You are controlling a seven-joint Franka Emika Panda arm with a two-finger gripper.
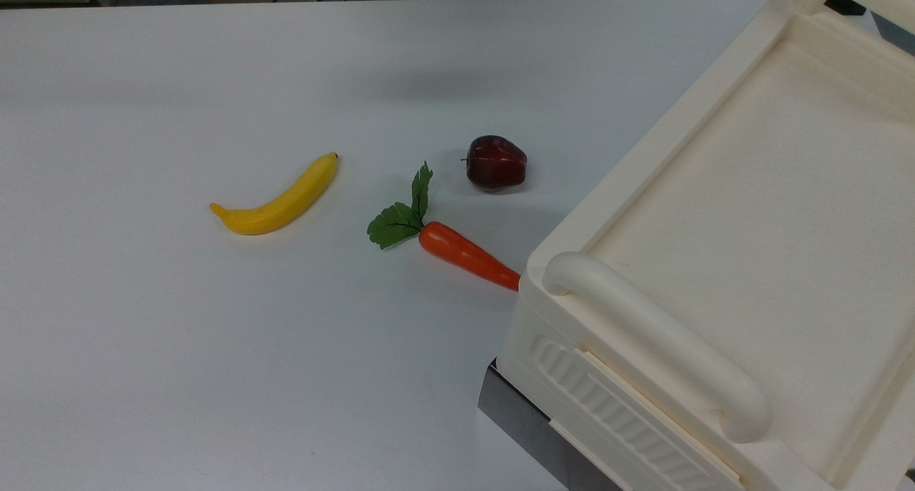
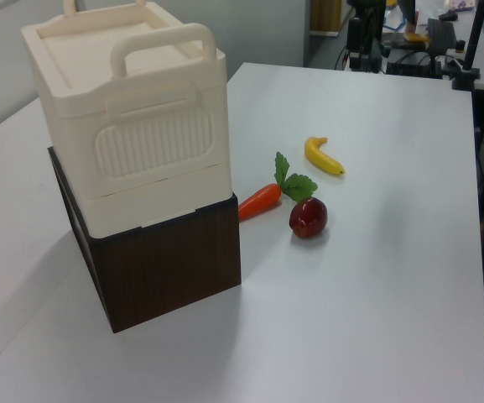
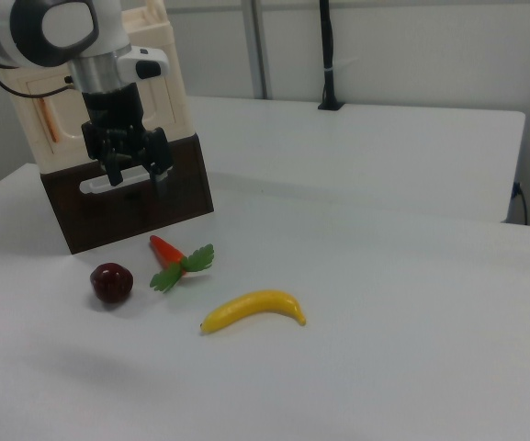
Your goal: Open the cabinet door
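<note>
Tool (image 3: 125, 171) hangs before the cabinet (image 3: 118, 129) front — fingers' spread unclear, perhaps apart.

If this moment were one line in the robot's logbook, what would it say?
gripper: in front of cabinet | cabinet door: seems shut | banana, carrot, apple: on table, untouched

No readable text, label or number appears anywhere.

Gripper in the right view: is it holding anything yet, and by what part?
Nothing yet. The gripper hangs in front of the cabinet, well above the level of its dark base, and a pale bar shows well behind its tip; that is not gripped.
</note>
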